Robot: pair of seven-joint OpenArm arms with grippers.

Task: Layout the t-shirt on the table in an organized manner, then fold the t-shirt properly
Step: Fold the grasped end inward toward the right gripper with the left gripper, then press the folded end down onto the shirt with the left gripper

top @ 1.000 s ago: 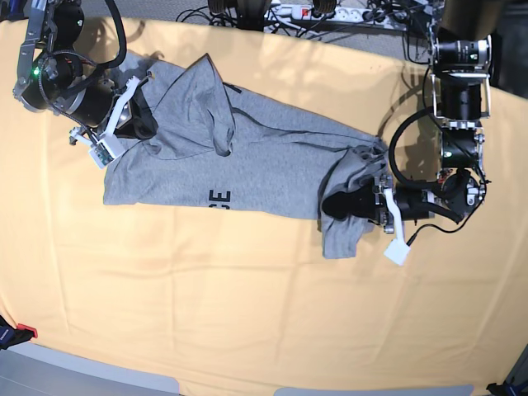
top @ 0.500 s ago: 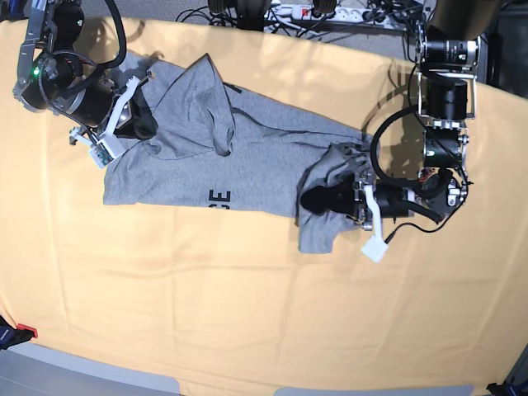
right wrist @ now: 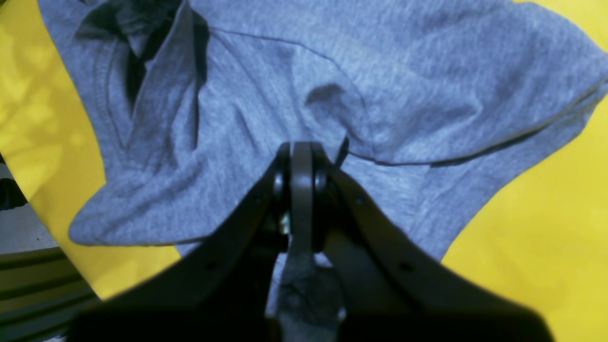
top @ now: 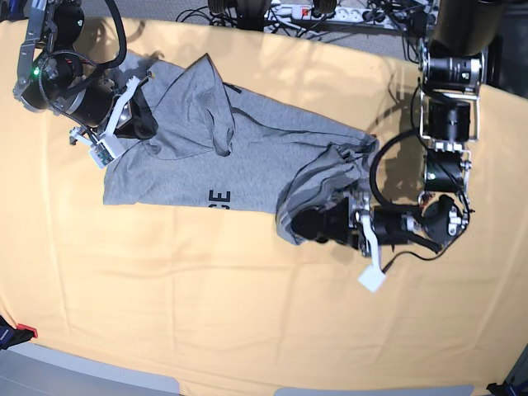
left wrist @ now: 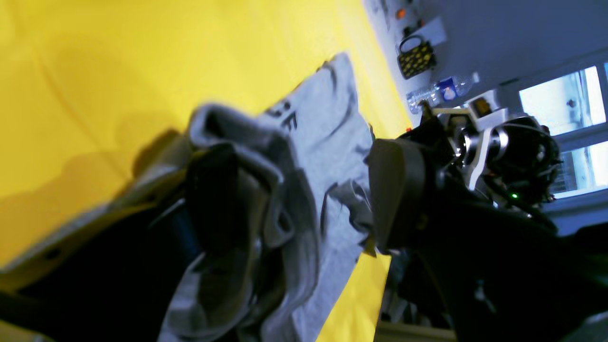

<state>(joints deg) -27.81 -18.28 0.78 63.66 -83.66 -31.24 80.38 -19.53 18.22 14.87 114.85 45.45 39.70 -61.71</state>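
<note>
Bright window (left wrist: 565, 128), grey wall (left wrist: 498, 42), power strip (top: 318, 11) and cables beyond table edge.

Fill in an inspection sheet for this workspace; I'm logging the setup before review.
Surface: table under pale yellow-orange cloth, faintly creased.
Job's things: heather-grey cotton t-shirt lies crumpled, not flat; part of its black lettering shows.
Clutter: small red-and-black object at the table's edge.
Grippers: right gripper shut on the t-shirt; left gripper has its fingers spread, with cloth bunched under and between them.
Cables: black cables and a white power strip beyond the far edge.
Surroundings: window, plastic bottle, spotted basket in the left wrist view.
</note>
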